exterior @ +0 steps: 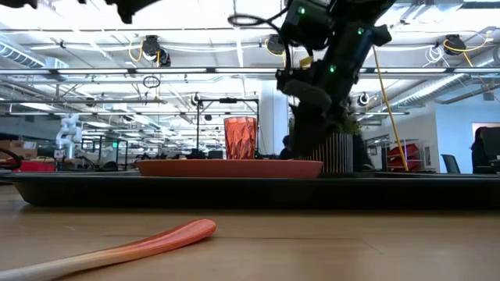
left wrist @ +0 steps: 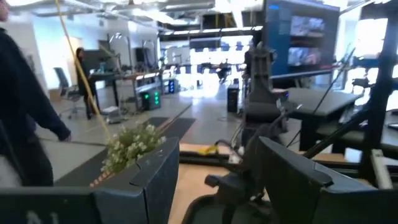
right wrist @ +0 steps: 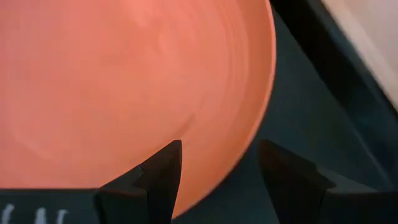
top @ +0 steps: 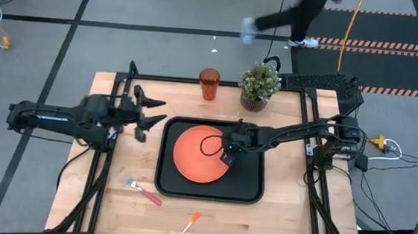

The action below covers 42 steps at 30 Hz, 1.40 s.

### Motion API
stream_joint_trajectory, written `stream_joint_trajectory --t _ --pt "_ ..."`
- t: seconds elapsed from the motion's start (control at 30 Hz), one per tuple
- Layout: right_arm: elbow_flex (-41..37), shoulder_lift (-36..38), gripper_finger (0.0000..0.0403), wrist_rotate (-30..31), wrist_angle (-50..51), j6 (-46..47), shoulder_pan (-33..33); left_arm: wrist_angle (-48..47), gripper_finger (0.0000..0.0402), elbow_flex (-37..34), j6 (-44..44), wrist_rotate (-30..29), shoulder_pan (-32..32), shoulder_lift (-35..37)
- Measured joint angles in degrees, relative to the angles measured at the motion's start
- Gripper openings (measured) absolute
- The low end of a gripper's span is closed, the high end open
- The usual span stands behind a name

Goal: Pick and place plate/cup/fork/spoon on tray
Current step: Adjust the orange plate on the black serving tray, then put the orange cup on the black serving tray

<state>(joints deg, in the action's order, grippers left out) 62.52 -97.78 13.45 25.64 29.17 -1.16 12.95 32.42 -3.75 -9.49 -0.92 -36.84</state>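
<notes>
Parking off to the left of the tray, the left gripper (top: 149, 120) hangs above the bare wood with its fingers spread and nothing in them. Near the front edge on that side lies the small fork with the pinkish-red plastic handle (top: 143, 192), and a bit further right the orange-handled metal spoon (top: 185, 230). Then comes the big black rectangular tray (top: 252, 188) with the flat round orange plate (top: 194, 157) sitting inside it. The right gripper (top: 228, 154) hovers over the plate's right edge, jaws apart and empty, so I'd say the plate step isn't done yet. Next would probably be shifting the plate further toward the tray's middle. The small translucent amber tumbler (top: 208, 84) stands upright at the table's back edge, just beside a potted green plant (top: 259, 85); grabbing it means reaching past the tray. Surface is a light butcher-block table (top: 290, 220). Beyond it is a grey floor, a person (top: 295, 15) walking by, and an open lab space.
</notes>
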Motion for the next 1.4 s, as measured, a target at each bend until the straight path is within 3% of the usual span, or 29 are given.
stream_joint_trajectory --t 0.17,0.7,1.0,1.13,1.27,1.4 --pt "0.00 -1.33 0.0203 -0.02 1.00 3.02 -1.79 -2.81 0.0216 0.01 0.06 0.00 2.91 3.91" --pt "0.02 -1.42 0.0203 0.00 12.82 7.26 -8.40 -4.95 0.0216 0.00 0.98 -1.34 7.17 4.24" --pt "-0.01 3.92 0.0203 4.74 8.01 1.79 -8.35 -7.19 0.0216 0.00 1.52 -4.20 8.81 4.24" --pt "-0.02 9.09 0.0203 12.84 2.52 -2.75 -8.19 -7.30 0.0216 0.00 1.57 -5.69 9.41 4.24" --pt "0.00 12.90 0.0203 19.89 -5.13 -13.97 -5.27 -7.05 0.0216 0.00 1.57 -6.06 9.70 4.24" --pt "1.33 13.73 0.0203 16.33 -9.82 -23.02 1.02 -6.75 0.0216 0.00 1.50 -6.10 9.70 4.24"
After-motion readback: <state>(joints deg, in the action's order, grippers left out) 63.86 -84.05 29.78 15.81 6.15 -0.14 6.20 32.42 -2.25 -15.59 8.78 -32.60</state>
